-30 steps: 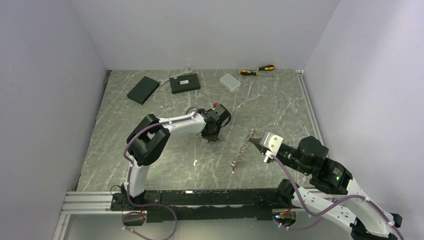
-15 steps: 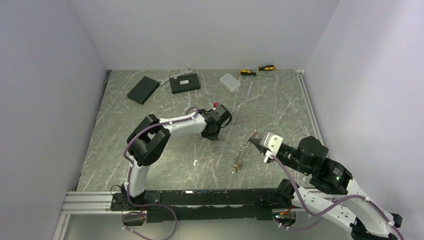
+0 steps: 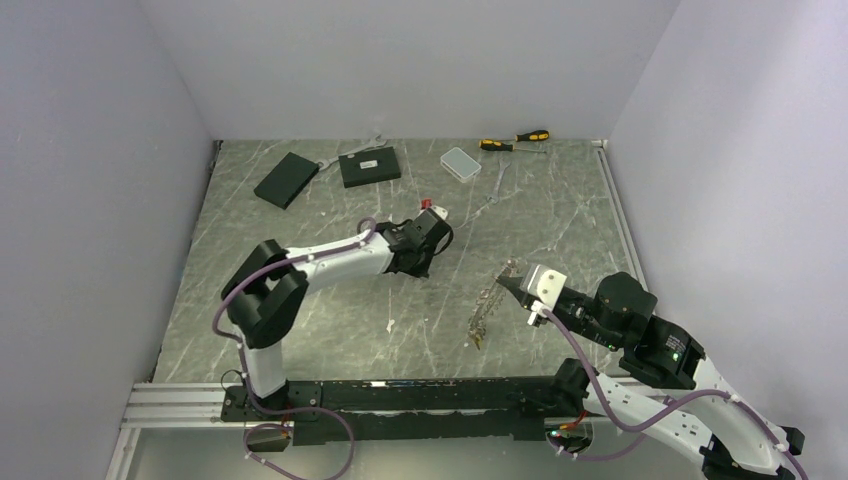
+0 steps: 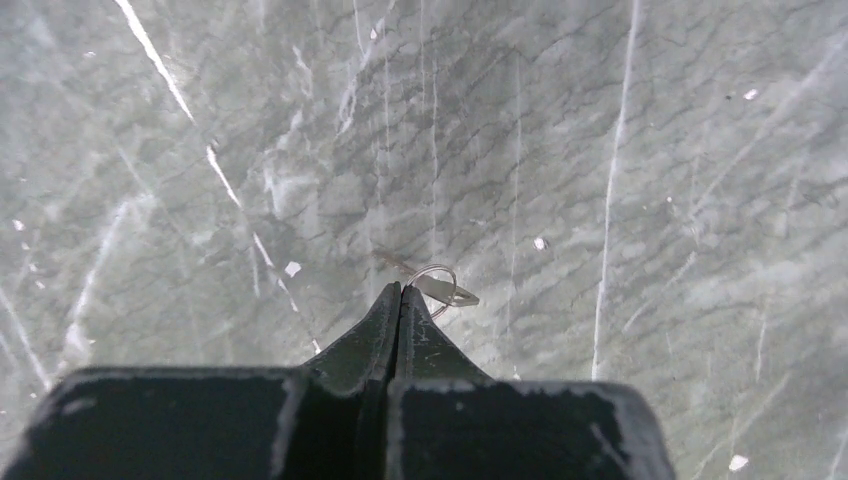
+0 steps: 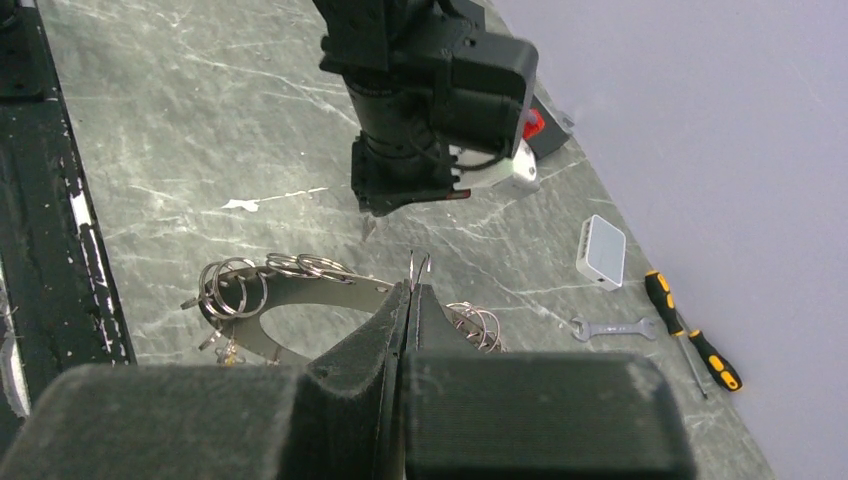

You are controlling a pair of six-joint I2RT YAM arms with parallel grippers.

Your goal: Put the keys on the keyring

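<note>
The left gripper [image 4: 400, 292] is closed tight, its two dark fingers meeting at the tips. There they pinch the small wire ring of a plain silvery key [image 4: 450, 296], which sticks out just past the tips and to their right, over the veined grey-green table [image 3: 300, 230]. In the top view this gripper [image 3: 425, 268] points down near the middle of the table. The right gripper [image 5: 410, 288] is also closed, and a thin wire loop pokes up from between its fingertips. It grips the keyring [image 5: 285, 275], whose run of small split rings stretches left of the fingers in its wrist view and shows again just to their right. From above, the right gripper [image 3: 504, 282] sits right of the table's middle and well apart from the left one. The keyring [image 3: 487, 305] trails from its tips toward the near edge, with a small yellowish piece at its low end. I cannot tell whether that end touches the table. The right wrist view looks past the keyring to the left gripper, which hangs tip-down over the table beyond it. Along the far edge lie two flat black cases [image 3: 286, 179], one toward the far left corner and the other just right of it. A clear plastic box [image 3: 460, 162] lies near the middle of that edge. Two yellow-and-black screwdrivers [image 3: 515, 140] lie just beyond it, and a slim silvery wrench [image 5: 610, 328] lies beside the box.
</note>
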